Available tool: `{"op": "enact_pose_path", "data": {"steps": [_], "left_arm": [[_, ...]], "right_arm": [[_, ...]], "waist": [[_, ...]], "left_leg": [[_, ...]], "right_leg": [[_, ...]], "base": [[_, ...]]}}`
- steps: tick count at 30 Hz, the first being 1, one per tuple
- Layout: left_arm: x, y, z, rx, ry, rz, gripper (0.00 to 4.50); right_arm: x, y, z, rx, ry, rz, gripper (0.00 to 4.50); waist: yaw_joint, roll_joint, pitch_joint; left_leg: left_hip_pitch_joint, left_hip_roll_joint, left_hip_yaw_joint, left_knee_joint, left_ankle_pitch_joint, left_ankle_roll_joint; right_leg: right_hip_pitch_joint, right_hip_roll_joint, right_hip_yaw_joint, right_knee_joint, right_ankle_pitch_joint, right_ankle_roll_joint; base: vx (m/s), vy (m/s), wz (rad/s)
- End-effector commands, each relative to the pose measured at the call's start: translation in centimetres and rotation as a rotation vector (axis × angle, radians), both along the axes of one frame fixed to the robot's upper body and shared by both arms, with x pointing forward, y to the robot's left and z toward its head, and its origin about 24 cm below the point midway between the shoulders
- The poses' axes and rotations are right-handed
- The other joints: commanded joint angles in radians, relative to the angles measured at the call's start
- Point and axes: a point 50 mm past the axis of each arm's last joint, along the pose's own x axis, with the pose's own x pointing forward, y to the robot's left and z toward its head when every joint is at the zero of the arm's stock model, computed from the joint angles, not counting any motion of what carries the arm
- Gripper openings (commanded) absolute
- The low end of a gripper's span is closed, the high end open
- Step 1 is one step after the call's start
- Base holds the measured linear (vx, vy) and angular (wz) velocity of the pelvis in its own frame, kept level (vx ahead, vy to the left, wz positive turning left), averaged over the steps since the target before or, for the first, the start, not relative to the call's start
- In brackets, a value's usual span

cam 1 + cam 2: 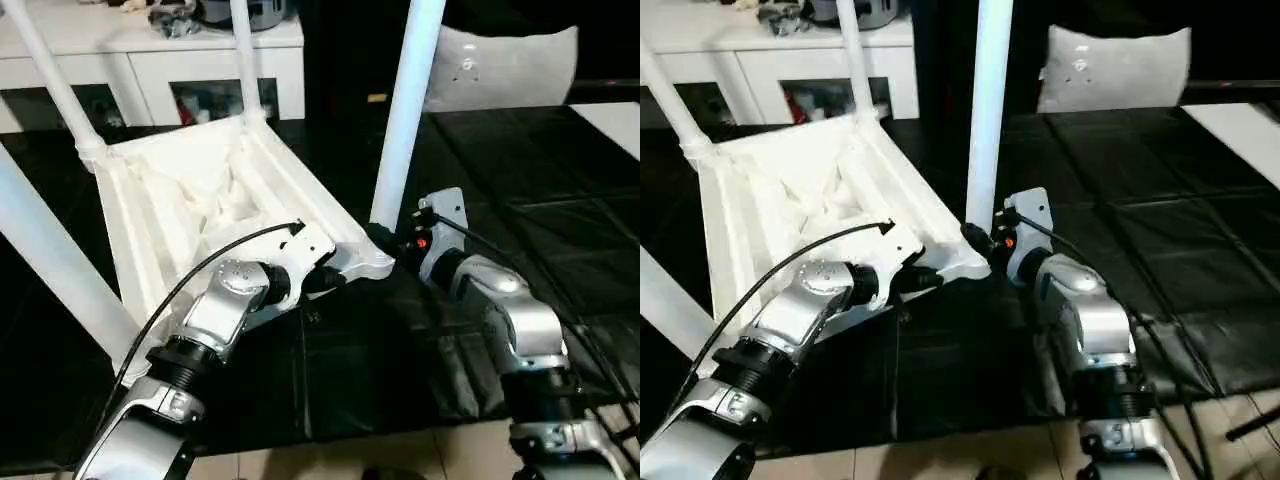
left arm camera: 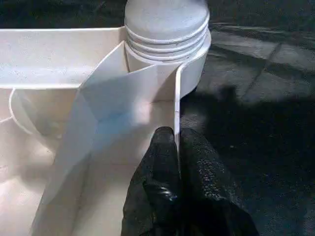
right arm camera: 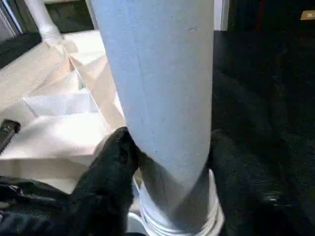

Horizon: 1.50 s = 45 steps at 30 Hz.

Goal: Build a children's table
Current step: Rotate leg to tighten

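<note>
Left hand (image 2: 177, 162) pinches shut on the upturned children's table (image 1: 190, 200) rim wall. At three o'clock, right hand (image 3: 167, 162) clasps the corner leg (image 1: 408, 110). Black worktop (image 1: 520, 170) lies open beyond.

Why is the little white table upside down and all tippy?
The table lies upside down and tilted on the black cover, legs up. That suits assembly. The left end effector pinches its rim; the right end effector straddles the near leg. Nothing looks broken.
</note>
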Motion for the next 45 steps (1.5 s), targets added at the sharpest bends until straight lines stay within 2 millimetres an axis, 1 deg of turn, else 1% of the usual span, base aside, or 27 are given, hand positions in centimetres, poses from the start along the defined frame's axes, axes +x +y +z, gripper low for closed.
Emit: {"op": "enact_pose_path", "data": {"steps": [1,2,3,4,6,7,8,9,10,11,12,14,18,19,22,23,24,26,27,28,30,33,36,39,42,43,45], "left_arm": [[0.2,-2.0,2.9,-0.100,-0.116,-0.079,0.00],[0.1,-1.6,2.8,-0.094,-0.119,-0.080,0.00],[0.1,-1.4,2.9,-0.094,-0.124,-0.087,0.00],[0.1,-1.4,2.9,-0.094,-0.124,-0.087,0.00],[-0.1,-0.7,2.7,-0.094,-0.125,-0.115,0.00],[-0.2,-0.3,2.6,-0.090,-0.119,-0.133,0.00],[-0.5,0.1,2.5,-0.084,-0.116,-0.174,0.00],[-0.6,0.2,2.4,-0.082,-0.115,-0.183,0.00],[-0.9,0.6,2.3,-0.076,-0.108,-0.223,0.00],[-1.1,1.0,2.2,-0.066,-0.101,-0.255,0.00],[-1.4,1.3,2.1,-0.056,-0.096,-0.291,0.00],[-1.8,2.0,1.9,-0.034,-0.080,-0.352,0.00],[-2.6,2.9,1.5,0.010,-0.053,-0.469,0.00],[-2.8,3.0,1.4,0.015,-0.048,-0.495,0.00],[-3.5,3.4,1.3,0.025,-0.033,-0.603,0.00],[-3.7,3.5,1.3,0.032,-0.026,-0.639,0.00],[-3.8,3.5,1.3,0.036,-0.022,-0.655,0.00],[-3.8,3.6,1.3,0.043,-0.020,-0.675,0.00],[-3.9,3.6,1.3,0.050,-0.020,-0.688,0.00],[-3.9,3.6,1.3,0.059,-0.020,-0.704,0.00],[-3.9,3.7,1.3,0.066,-0.022,-0.715,0.00],[-3.8,3.6,1.4,0.066,-0.030,-0.726,0.00],[-3.8,3.5,1.4,0.061,-0.032,-0.736,0.00],[-3.8,3.4,1.4,0.059,-0.033,-0.739,0.00],[-3.8,3.4,1.3,0.059,-0.034,-0.735,0.00],[-3.8,3.5,1.3,0.059,-0.033,-0.728,0.00],[-3.7,3.6,1.3,0.051,-0.029,-0.709,0.00]], "right_arm": [[-0.5,1.7,-0.2,0.022,0.011,0.089,2.84],[-0.7,1.3,0.0,0.025,0.003,0.101,2.97],[-0.8,1.0,0.1,0.033,0.008,0.104,3.00],[-0.8,1.0,0.1,0.033,0.008,0.104,3.00],[-1.0,-0.1,0.2,0.019,0.006,0.153,3.12],[-1.1,-0.7,0.4,0.008,-0.002,0.192,3.31],[-1.3,-1.5,0.5,-0.010,-0.003,0.238,3.42],[-1.3,-1.7,0.6,-0.013,-0.004,0.249,3.46],[-1.6,-2.5,0.8,-0.033,-0.010,0.298,3.50],[-1.9,-3.1,0.9,-0.054,-0.016,0.357,3.60],[-2.2,-3.6,1.1,-0.068,-0.023,0.411,3.74],[-2.8,-4.4,1.4,-0.078,-0.018,0.504,3.83],[-3.4,-5.2,1.7,-0.105,0.004,0.616,4.19],[-3.4,-5.4,1.7,-0.119,0.003,0.637,4.29],[-3.7,-5.5,1.9,-0.120,0.012,0.740,4.29],[-3.8,-5.4,2.0,-0.108,0.022,0.790,3.91],[-3.9,-5.4,2.0,-0.102,0.028,0.813,3.97],[-4.1,-5.2,2.0,-0.090,0.040,0.853,3.92],[-4.2,-5.1,1.9,-0.084,0.049,0.881,3.75],[-4.2,-5.0,1.8,-0.081,0.058,0.906,3.57],[-4.2,-4.8,1.6,-0.087,0.059,0.921,3.52],[-3.7,-4.3,1.2,-0.111,0.039,0.912,3.14],[-3.5,-4.0,1.0,-0.119,0.030,0.915,2.96],[-3.6,-3.8,0.9,-0.106,0.051,0.937,2.64],[-3.7,-3.7,0.7,-0.092,0.066,0.954,2.29],[-3.8,-3.6,0.7,-0.087,0.072,0.960,2.29],[-4.1,-3.5,0.6,-0.070,0.085,0.972,2.08]], "waist": [[0.015,-0.009,-0.081],[0.020,-0.009,-0.081],[0.021,-0.009,-0.079],[0.025,-0.007,-0.078],[0.030,-0.006,-0.076],[0.031,-0.004,-0.075],[0.035,-0.006,-0.074],[0.037,-0.007,-0.073],[0.040,-0.009,-0.071],[0.045,-0.007,-0.071],[0.049,-0.010,-0.070],[0.055,-0.010,-0.070],[0.072,-0.006,-0.070],[0.074,-0.006,-0.069],[0.090,-0.005,-0.070],[0.092,-0.008,-0.069],[0.094,-0.006,-0.070],[0.104,-0.009,-0.071],[0.107,-0.008,-0.072],[0.110,-0.011,-0.072],[0.113,-0.012,-0.072],[0.112,-0.014,-0.073],[0.109,-0.015,-0.070],[0.103,-0.015,-0.069],[0.104,-0.015,-0.070],[0.104,-0.015,-0.071],[0.105,-0.015,-0.071]], "left_leg": [[-0.010,0.021,-0.005,-0.057,-0.068,0.099],[-0.007,0.021,-0.003,-0.056,-0.047,0.113],[-0.009,0.021,-0.003,-0.057,-0.045,0.120],[-0.006,0.022,-0.002,-0.057,-0.051,0.126],[-0.004,0.024,-0.002,-0.058,-0.066,0.125],[-0.002,0.026,-0.002,-0.059,-0.074,0.124],[-0.001,0.027,-0.001,-0.059,-0.088,0.118],[-0.001,0.026,-0.001,-0.060,-0.094,0.115],[0.000,0.027,0.000,-0.061,-0.115,0.111],[0.003,0.029,0.000,-0.062,-0.128,0.107],[0.004,0.030,0.000,-0.062,-0.134,0.105],[0.005,0.033,0.001,-0.063,-0.134,0.102],[0.011,0.038,0.002,-0.063,-0.150,0.094],[0.011,0.038,0.002,-0.063,-0.153,0.093],[0.017,0.040,0.004,-0.063,-0.164,0.081],[0.016,0.041,0.004,-0.065,-0.169,0.080],[0.016,0.041,0.005,-0.064,-0.168,0.081],[0.016,0.044,0.005,-0.064,-0.147,0.081],[0.017,0.044,0.005,-0.064,-0.148,0.082],[0.016,0.043,0.005,-0.063,-0.146,0.082],[0.013,0.044,0.004,-0.064,-0.136,0.079],[0.010,0.042,0.004,-0.064,-0.134,0.070],[0.007,0.040,0.004,-0.064,-0.141,0.066],[0.009,0.038,0.004,-0.065,-0.160,0.061],[0.010,0.040,0.003,-0.065,-0.157,0.062],[0.010,0.040,0.003,-0.064,-0.150,0.064],[0.009,0.041,0.003,-0.064,-0.143,0.066]], "right_leg": [[0.079,-0.052,0.048,-0.053,-0.190,-0.184],[0.077,-0.052,0.049,-0.050,-0.153,-0.200],[0.078,-0.051,0.049,-0.050,-0.150,-0.205],[0.079,-0.052,0.048,-0.052,-0.158,-0.206],[0.079,-0.052,0.048,-0.054,-0.186,-0.201],[0.077,-0.052,0.048,-0.055,-0.198,-0.200],[0.077,-0.052,0.049,-0.058,-0.218,-0.195],[0.079,-0.053,0.048,-0.059,-0.230,-0.190],[0.076,-0.053,0.048,-0.063,-0.259,-0.184],[0.075,-0.054,0.050,-0.063,-0.275,-0.178],[0.074,-0.054,0.051,-0.064,-0.284,-0.173],[0.072,-0.055,0.052,-0.062,-0.285,-0.175],[0.067,-0.054,0.052,-0.060,-0.284,-0.186],[0.067,-0.054,0.053,-0.060,-0.285,-0.186],[0.062,-0.056,0.053,-0.061,-0.303,-0.185],[0.063,-0.056,0.054,-0.060,-0.305,-0.186],[0.064,-0.056,0.054,-0.058,-0.301,-0.189],[0.062,-0.057,0.057,-0.053,-0.272,-0.197],[0.062,-0.057,0.056,-0.053,-0.272,-0.200],[0.063,-0.058,0.057,-0.051,-0.271,-0.201],[0.064,-0.059,0.057,-0.050,-0.273,-0.196],[0.065,-0.061,0.057,-0.051,-0.285,-0.190],[0.067,-0.060,0.056,-0.053,-0.308,-0.177],[0.066,-0.058,0.054,-0.060,-0.355,-0.162],[0.065,-0.057,0.054,-0.059,-0.351,-0.160],[0.065,-0.057,0.055,-0.057,-0.336,-0.164],[0.066,-0.056,0.055,-0.054,-0.316,-0.170]], "base": [[0.000,0.000,0.00],[0.000,0.000,0.00],[0.000,0.000,0.00],[0.000,0.000,0.00],[0.000,0.000,0.00],[0.000,0.000,0.00],[0.000,0.000,0.00],[0.000,0.000,0.00],[0.000,0.000,0.00],[0.000,0.000,0.00],[0.000,0.000,0.00],[0.000,0.000,0.00],[0.000,0.000,0.00],[0.000,0.000,0.00],[0.000,0.000,0.00],[0.000,0.000,0.00],[0.000,0.000,0.00],[0.000,0.000,0.00],[0.000,0.000,0.00],[0.000,0.000,0.00],[0.000,0.000,0.00],[0.000,0.000,0.00],[0.000,0.000,0.00],[0.000,0.000,0.00],[0.000,0.000,0.00],[0.000,0.000,0.00],[0.000,0.000,0.00]]}}
